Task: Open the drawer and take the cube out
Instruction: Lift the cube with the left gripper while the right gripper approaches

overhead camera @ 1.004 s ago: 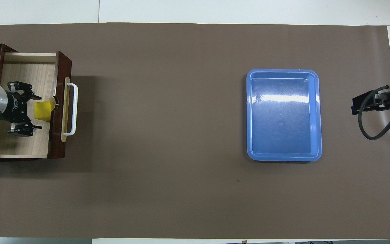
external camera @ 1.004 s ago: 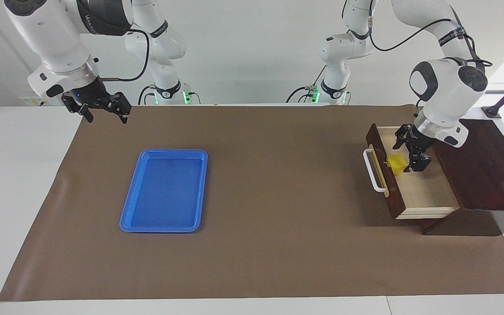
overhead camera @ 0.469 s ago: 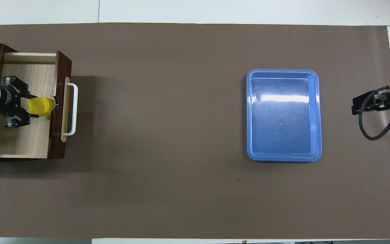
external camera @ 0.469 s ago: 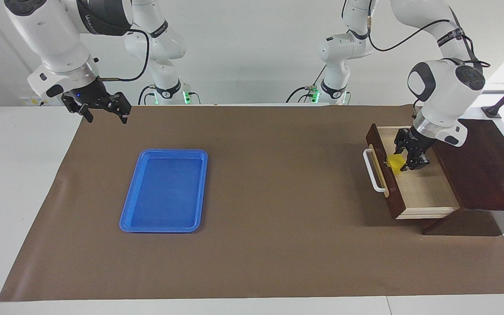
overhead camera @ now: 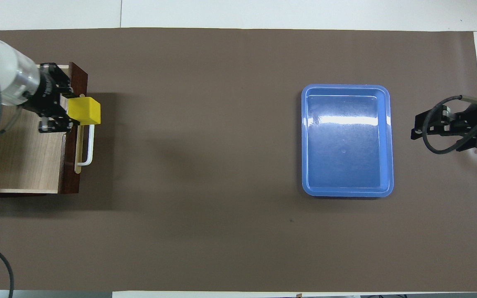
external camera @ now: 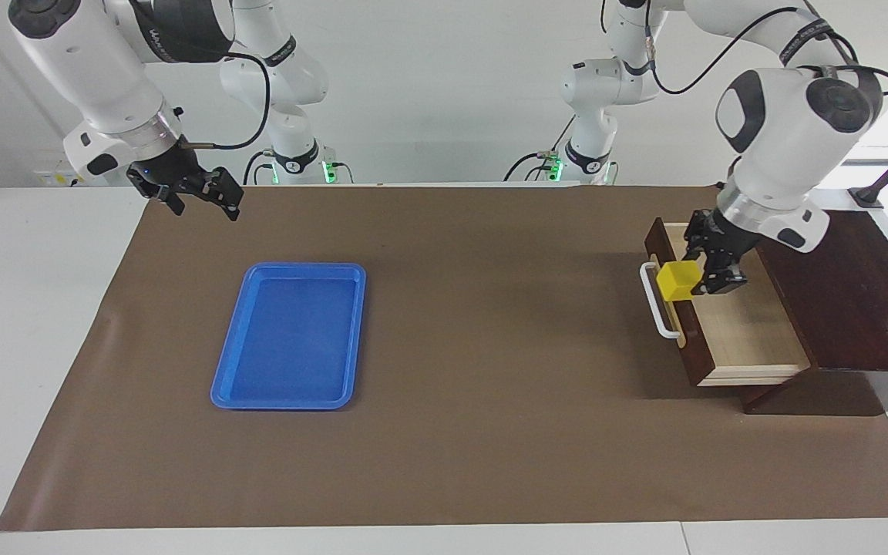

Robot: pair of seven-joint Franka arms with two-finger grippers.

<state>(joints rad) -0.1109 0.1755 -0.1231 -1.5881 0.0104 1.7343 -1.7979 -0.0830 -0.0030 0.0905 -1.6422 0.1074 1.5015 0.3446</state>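
Note:
The drawer [external camera: 752, 339] stands pulled open out of its dark wooden box [external camera: 860, 293], with its pale wood inside bare. Its white bar handle [external camera: 654, 308] faces the middle of the table. The drawer also shows in the overhead view [overhead camera: 27, 161]. My left gripper [external camera: 694, 277] is shut on the yellow cube [external camera: 678, 280] and holds it in the air over the drawer's front and handle. In the overhead view the cube [overhead camera: 84, 111] sticks out from the left gripper [overhead camera: 71, 111] above the handle [overhead camera: 91, 145]. My right gripper [external camera: 201, 202] is open and empty, raised at the right arm's end of the table.
A blue plastic tray [external camera: 305, 267] lies empty on the brown mat [external camera: 490, 385] toward the right arm's end; it also shows in the overhead view [overhead camera: 346, 87]. The right gripper [overhead camera: 418, 131] hangs just beside it.
My left gripper closed on the cube inside the drawer, lifted it out and carried it over the drawer front. My right gripper shifted slightly toward the tray.

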